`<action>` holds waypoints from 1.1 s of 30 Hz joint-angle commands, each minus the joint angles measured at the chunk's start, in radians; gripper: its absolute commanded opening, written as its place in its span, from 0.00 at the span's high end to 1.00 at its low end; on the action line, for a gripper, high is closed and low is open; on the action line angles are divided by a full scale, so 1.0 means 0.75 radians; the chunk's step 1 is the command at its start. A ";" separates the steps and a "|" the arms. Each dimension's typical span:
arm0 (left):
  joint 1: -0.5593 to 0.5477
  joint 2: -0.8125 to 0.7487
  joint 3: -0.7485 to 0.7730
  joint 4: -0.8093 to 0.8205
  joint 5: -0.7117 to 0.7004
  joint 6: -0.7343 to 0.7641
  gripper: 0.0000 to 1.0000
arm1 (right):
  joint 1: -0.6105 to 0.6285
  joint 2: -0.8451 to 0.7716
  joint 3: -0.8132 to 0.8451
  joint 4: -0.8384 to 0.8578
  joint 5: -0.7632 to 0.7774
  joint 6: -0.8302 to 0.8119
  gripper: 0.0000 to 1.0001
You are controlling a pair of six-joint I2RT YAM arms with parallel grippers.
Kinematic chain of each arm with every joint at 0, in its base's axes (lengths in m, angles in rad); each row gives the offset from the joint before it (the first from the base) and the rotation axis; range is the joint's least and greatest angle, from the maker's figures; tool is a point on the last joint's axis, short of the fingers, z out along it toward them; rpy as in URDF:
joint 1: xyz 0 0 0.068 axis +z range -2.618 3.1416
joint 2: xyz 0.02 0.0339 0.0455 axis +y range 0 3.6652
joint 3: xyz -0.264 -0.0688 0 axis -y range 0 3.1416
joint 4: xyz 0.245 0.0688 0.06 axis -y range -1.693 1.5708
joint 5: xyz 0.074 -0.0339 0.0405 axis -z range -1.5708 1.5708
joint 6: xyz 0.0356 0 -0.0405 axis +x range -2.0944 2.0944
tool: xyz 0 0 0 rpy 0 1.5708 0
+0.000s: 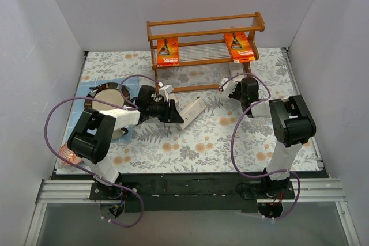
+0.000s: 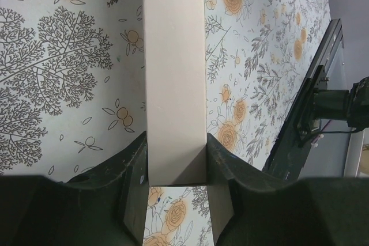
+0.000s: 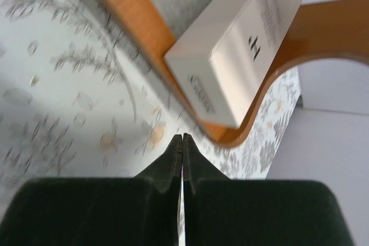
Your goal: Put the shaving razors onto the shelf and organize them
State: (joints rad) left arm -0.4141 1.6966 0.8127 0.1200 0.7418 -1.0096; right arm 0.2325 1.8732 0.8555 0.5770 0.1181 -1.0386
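Observation:
The wooden shelf (image 1: 204, 27) stands at the back centre. Two orange razor packs (image 1: 168, 52) (image 1: 238, 46) stand on it, one at each end. My left gripper (image 1: 176, 113) is shut on one end of a slim white box (image 1: 193, 112), held low over the floral cloth in front of the shelf. In the left wrist view the box (image 2: 176, 73) runs straight out from between the fingers (image 2: 135, 165). My right gripper (image 1: 229, 84) is shut and empty by the shelf's lower right end. The right wrist view shows its closed tips (image 3: 183, 137) just below another white box (image 3: 242, 50), which lies on the lower tier over the curved frame (image 3: 323, 27).
A round cream dish (image 1: 108, 97) sits on a blue mat at the left, close to my left arm. White walls close in the left, right and back. The black base rail (image 1: 190, 185) runs along the near edge.

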 commanded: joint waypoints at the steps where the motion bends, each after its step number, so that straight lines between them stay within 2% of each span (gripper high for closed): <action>1: 0.008 -0.153 0.005 0.024 -0.024 0.047 0.73 | 0.017 -0.280 -0.052 -0.179 0.011 0.051 0.99; 2: 0.006 -0.168 0.000 0.028 -0.026 0.045 0.73 | 0.023 -0.337 -0.044 -0.271 -0.016 0.128 0.99; 5: 0.008 -0.207 -0.018 0.061 -0.016 0.007 0.73 | 0.046 -0.550 0.033 -0.687 -0.147 0.276 0.84; 6: 0.006 -0.215 -0.024 0.079 -0.015 -0.018 0.73 | 0.062 -0.636 0.054 -0.789 -0.194 0.379 0.75; 7: 0.008 -0.219 -0.042 0.142 -0.017 -0.085 0.73 | 0.072 -0.673 0.068 -0.942 -0.237 0.429 0.71; 10: 0.008 -0.219 -0.079 0.300 -0.077 -0.275 0.74 | 0.115 -0.790 0.074 -1.124 -0.280 0.605 0.64; 11: 0.008 -0.189 -0.116 0.436 -0.097 -0.452 0.74 | 0.124 -0.808 0.068 -1.152 -0.280 0.646 0.64; 13: 0.004 -0.141 -0.145 0.632 -0.116 -0.686 0.74 | 0.132 -0.843 0.058 -1.186 -0.240 0.748 0.63; 14: -0.006 -0.113 -0.137 0.654 -0.134 -0.857 0.73 | 0.134 -0.847 0.058 -1.209 -0.221 0.779 0.63; 16: -0.049 -0.035 -0.112 0.737 -0.163 -0.932 0.69 | 0.134 -0.851 0.070 -1.229 -0.182 0.844 0.63; 17: -0.061 -0.017 -0.090 0.750 -0.189 -1.034 0.67 | 0.132 -0.853 0.066 -1.234 -0.178 0.851 0.62; 19: -0.100 0.026 -0.069 0.752 -0.275 -1.116 0.64 | 0.132 -0.872 0.056 -1.230 -0.170 0.839 0.62; 24: -0.139 0.096 -0.032 0.736 -0.373 -1.377 0.65 | 0.132 -0.876 0.060 -1.274 -0.096 0.779 0.62; 33: -0.156 0.196 0.006 0.805 -0.425 -1.591 0.67 | 0.132 -0.923 0.003 -1.322 -0.045 0.708 0.64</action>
State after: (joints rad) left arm -0.5243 1.8381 0.7715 0.6655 0.4610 -1.9724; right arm 0.3340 1.2205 0.8776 -0.3920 0.0536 -0.4797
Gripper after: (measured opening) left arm 0.362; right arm 0.365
